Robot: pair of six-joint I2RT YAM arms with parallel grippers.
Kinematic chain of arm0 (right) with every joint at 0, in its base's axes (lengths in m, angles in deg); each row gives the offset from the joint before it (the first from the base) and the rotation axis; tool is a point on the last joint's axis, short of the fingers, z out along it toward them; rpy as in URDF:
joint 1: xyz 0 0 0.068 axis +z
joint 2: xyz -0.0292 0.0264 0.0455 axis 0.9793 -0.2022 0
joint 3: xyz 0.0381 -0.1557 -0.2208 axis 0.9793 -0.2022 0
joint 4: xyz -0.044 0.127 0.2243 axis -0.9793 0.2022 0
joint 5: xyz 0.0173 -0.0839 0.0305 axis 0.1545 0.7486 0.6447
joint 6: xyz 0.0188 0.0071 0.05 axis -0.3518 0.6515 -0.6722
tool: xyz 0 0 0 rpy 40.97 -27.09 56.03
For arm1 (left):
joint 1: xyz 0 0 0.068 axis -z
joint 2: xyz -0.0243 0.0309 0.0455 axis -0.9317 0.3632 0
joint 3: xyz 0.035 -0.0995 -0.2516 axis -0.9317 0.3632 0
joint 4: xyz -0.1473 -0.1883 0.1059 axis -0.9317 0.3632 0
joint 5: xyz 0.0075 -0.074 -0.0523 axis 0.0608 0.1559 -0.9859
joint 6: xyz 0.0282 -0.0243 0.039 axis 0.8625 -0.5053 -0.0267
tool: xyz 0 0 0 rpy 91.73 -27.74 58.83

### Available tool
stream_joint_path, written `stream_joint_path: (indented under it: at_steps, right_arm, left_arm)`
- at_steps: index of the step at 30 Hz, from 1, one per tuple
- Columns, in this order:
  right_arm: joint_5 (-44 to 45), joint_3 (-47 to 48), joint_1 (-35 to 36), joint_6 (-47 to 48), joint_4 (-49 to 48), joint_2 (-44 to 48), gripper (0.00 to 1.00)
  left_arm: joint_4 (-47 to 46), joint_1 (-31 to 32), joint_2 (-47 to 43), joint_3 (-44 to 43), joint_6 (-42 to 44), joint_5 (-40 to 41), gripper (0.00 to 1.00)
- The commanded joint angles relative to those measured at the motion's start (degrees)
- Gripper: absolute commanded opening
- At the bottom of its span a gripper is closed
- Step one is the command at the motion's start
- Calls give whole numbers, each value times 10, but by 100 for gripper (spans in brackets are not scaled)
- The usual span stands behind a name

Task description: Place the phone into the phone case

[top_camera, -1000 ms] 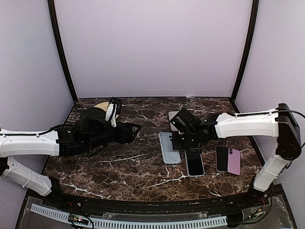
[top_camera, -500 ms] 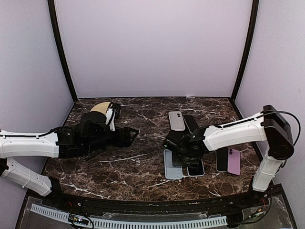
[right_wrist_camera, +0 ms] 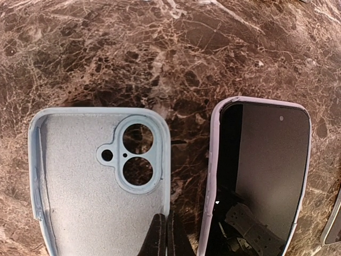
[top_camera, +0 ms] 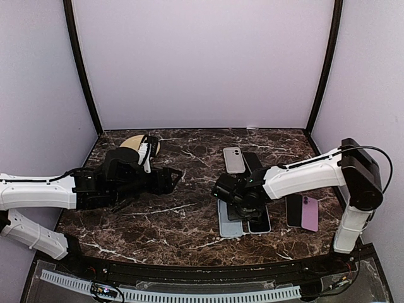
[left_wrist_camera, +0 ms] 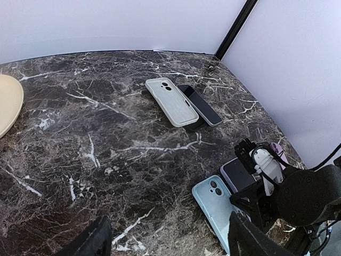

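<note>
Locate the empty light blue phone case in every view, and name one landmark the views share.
Top external: light blue case, right of centre, toward the near edge.
Left wrist: case at bottom right.
Right wrist: case at lower left, open side up.
Shared landmark: the dark-screened phone lying beside it.

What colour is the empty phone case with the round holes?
The empty case is pale blue, clearest in the right wrist view.

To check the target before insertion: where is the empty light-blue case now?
In the top view the light-blue case lies right of centre, near the front edge, just left of a face-up phone, under the shut right gripper.
</note>
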Motion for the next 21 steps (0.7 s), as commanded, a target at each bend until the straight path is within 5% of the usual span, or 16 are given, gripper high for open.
stream_joint_path:
  at_steps: [1,8,13,21]
  right_arm:
    - [12,17,6,24,14,-10,0]
    - [15,28,6,23,35,-27,0]
    - [8,36,6,21,34,-25,9]
    - [39,71,-12,87,47,35,70]
  left_arm:
    - [4,-1,-9,2,10,10,77]
    - [9,-1,-9,-1,14,14,77]
    - [11,-1,-11,0,15,16,77]
    - [20,-1,-22,1,21,25,77]
